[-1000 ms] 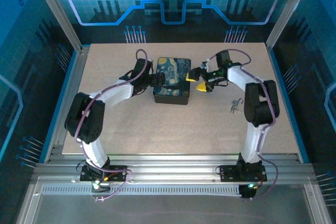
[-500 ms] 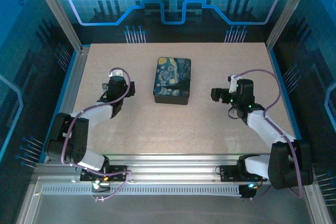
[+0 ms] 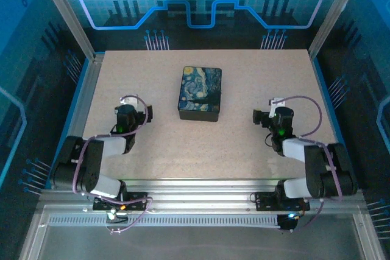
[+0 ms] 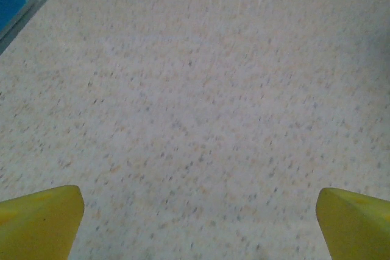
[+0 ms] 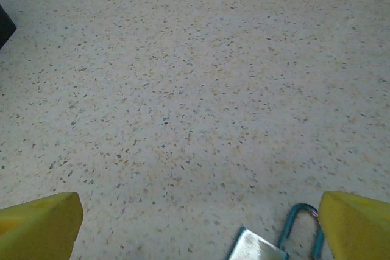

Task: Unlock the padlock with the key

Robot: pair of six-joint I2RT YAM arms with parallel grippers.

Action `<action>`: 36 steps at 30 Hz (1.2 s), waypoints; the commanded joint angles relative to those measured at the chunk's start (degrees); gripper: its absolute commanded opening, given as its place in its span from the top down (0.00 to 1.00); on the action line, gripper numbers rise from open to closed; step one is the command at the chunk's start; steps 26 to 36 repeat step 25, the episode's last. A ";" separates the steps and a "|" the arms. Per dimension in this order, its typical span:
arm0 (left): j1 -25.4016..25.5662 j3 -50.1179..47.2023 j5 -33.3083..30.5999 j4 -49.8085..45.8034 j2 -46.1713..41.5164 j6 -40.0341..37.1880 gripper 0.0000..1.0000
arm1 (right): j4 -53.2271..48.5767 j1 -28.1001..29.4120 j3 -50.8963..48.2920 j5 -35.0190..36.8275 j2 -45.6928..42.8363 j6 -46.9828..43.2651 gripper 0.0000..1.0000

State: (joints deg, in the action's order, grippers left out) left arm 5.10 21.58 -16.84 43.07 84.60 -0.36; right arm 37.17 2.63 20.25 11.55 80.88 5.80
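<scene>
Tabletop (image 3: 152, 150): speckled beige, inside a metal frame with blue-lit walls. Count: one black box (image 3: 200, 92), two arms. Left gripper (image 4: 198, 214) and right gripper (image 5: 198, 217) both spread wide, holding nothing. One padlock (image 5: 256, 246) lies between the right fingertips, near edge.

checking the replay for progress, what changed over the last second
Both arms pulled back from the box toward their bases. The left gripper left the box's left side and the right gripper left its right side. Both now hang open over the table, holding nothing. The box stayed where it was.
</scene>
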 commanded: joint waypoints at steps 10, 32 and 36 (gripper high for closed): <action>-3.52 0.12 6.49 10.03 4.17 0.63 0.01 | 7.86 1.47 3.55 -2.44 5.25 -4.74 0.00; -3.62 0.29 7.04 9.66 4.09 0.70 0.01 | 7.74 1.48 3.57 -2.42 5.18 -4.74 0.00; -3.62 0.29 7.04 9.66 4.09 0.70 0.01 | 7.74 1.48 3.57 -2.42 5.18 -4.74 0.00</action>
